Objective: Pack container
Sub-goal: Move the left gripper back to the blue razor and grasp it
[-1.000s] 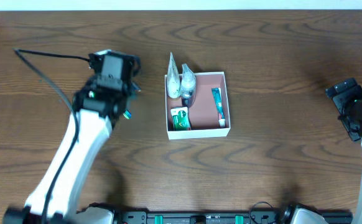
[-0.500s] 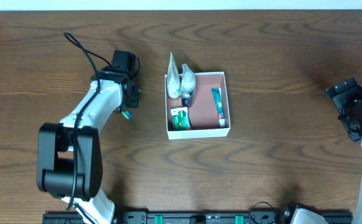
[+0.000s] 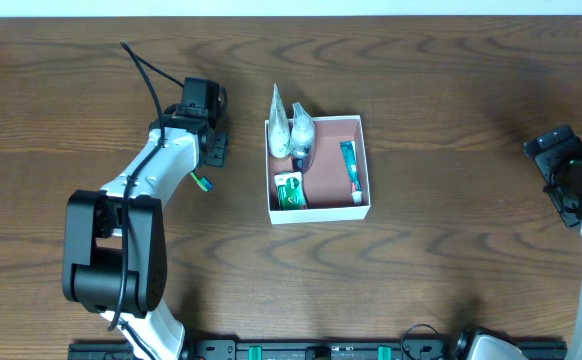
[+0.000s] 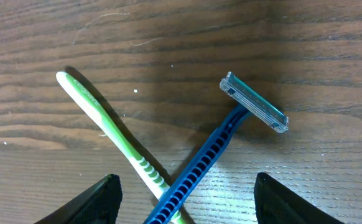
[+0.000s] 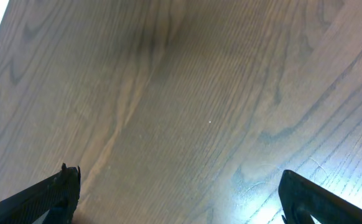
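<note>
We see the container (image 3: 323, 211) mid-table, nearer the far edge. It is square, so no long axis, with sides roughly parallel to the table (image 3: 451, 90) edges. Print on the toothpaste tube (image 3: 350, 170) and green packet (image 3: 290, 190) inside is too small to read. The left gripper (image 4: 186, 180) has its jaws apart over a crossed blue razor (image 4: 213, 151) and green toothbrush (image 4: 109, 134), and the right gripper (image 5: 178, 174) has its jaws wide apart by the right edge, empty.

Your left pincer (image 3: 212, 150) hangs over the bench (image 3: 451, 80), near the container's (image 3: 326, 170) left wall. Inside the container: two white bottles (image 3: 300, 130) at the top-left corner, a green packet (image 3: 290, 192) below them, and a toothpaste tube (image 3: 350, 168) on the right side. Your right arm (image 3: 571, 180) is at the far right edge, well apart.
</note>
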